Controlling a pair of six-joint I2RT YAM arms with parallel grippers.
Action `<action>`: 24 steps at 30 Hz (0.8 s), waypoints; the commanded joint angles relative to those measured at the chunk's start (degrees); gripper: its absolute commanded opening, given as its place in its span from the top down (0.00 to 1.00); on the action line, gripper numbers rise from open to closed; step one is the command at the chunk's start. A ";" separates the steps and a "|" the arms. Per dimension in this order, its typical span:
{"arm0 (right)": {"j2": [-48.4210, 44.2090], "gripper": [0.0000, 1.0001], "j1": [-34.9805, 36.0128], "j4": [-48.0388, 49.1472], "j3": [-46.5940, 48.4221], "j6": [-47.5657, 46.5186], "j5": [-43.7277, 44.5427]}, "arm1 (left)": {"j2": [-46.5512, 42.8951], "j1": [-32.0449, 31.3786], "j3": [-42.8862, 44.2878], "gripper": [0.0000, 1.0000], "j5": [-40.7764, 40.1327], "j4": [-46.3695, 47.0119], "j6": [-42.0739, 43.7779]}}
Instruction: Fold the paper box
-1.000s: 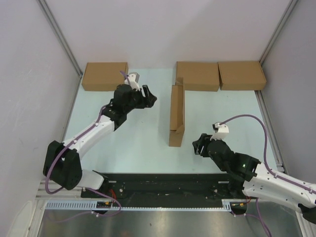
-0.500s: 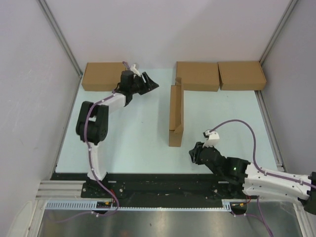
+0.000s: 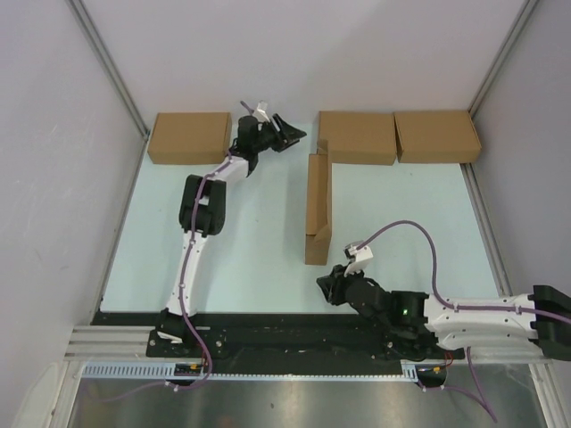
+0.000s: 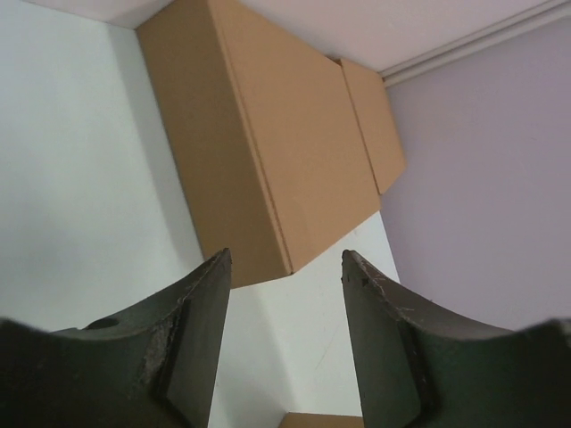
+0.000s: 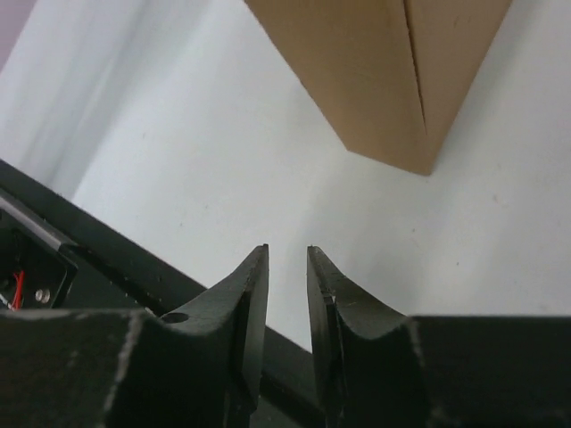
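The paper box (image 3: 318, 207) is a narrow brown cardboard shape standing on the table's middle, running front to back. Its near end shows in the right wrist view (image 5: 393, 80). My left gripper (image 3: 294, 134) is stretched far back, left of the box's far end, open and empty (image 4: 285, 259). My right gripper (image 3: 326, 287) hovers low just in front of the box's near end. Its jaws (image 5: 287, 254) stand only a narrow gap apart with nothing between them.
Three compact brown boxes line the back: one at left (image 3: 189, 136), two at right (image 3: 357, 136) (image 3: 436, 135), and the left wrist view shows the right pair (image 4: 268, 152). A black rail (image 3: 285, 330) runs along the front edge. Grey walls stand close on both sides.
The left arm has reached farther back and right, its jaws narrowing a little. The right gripper has slid left and toward the front rail while its jaws closed most of the way.
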 commanded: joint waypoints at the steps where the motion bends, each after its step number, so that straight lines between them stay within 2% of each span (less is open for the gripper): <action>1: 3.17 0.73 -0.06 13.63 -2.43 0.05 8.12 | 0.29 -2.24 4.15 0.44 4.06 2.06 -1.58; 5: 5.99 0.80 -3.22 23.83 -5.94 2.43 7.44 | -0.85 -3.12 -0.32 0.49 4.41 2.93 -0.26; 10: 10.82 0.85 -7.00 33.67 -6.56 0.50 3.31 | 0.11 -3.04 -0.25 0.52 5.20 2.67 -0.17; 19: 16.36 0.86 -14.12 38.79 -5.69 0.50 -2.93 | 1.61 -3.48 1.60 0.55 8.27 3.38 0.27; 24: 16.45 0.86 -17.81 38.09 -5.77 0.23 -4.43 | 0.55 -3.65 -3.49 0.58 12.75 8.73 -0.96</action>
